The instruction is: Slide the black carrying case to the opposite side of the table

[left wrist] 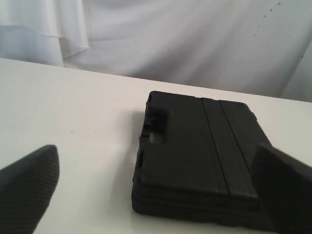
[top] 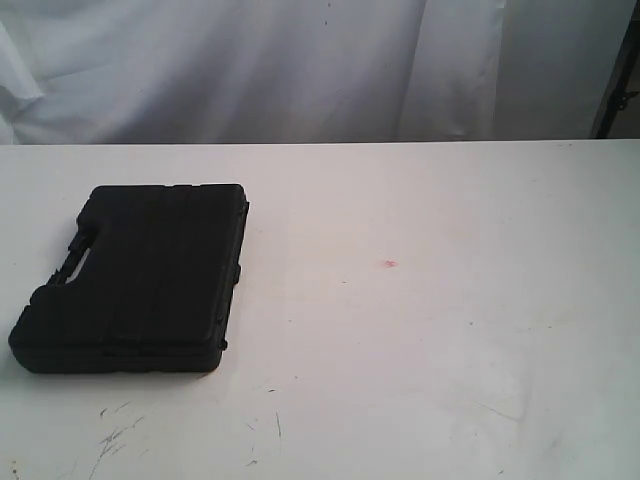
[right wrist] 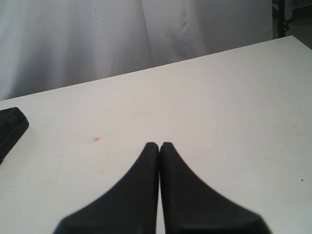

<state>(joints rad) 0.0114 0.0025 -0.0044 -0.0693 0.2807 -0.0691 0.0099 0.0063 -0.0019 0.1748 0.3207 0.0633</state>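
Note:
The black carrying case (top: pixel 140 275) lies flat and closed on the left part of the white table (top: pixel 430 300), its handle cut-out facing left. No arm shows in the exterior view. In the left wrist view the case (left wrist: pixel 200 156) fills the middle, and my left gripper (left wrist: pixel 156 187) stands wide open before its near edge, one finger (left wrist: pixel 27 187) off to the side over bare table and the other (left wrist: pixel 285 187) overlapping the case's corner. My right gripper (right wrist: pixel 159 146) is shut on nothing above bare table, with only a corner of the case (right wrist: pixel 9 129) showing.
A white cloth backdrop (top: pixel 300 65) hangs behind the table's far edge. A small red mark (top: pixel 389 264) sits mid-table, and dark scuffs (top: pixel 115 435) mark the near left. A dark stand (top: pixel 620 70) is at the back right corner.

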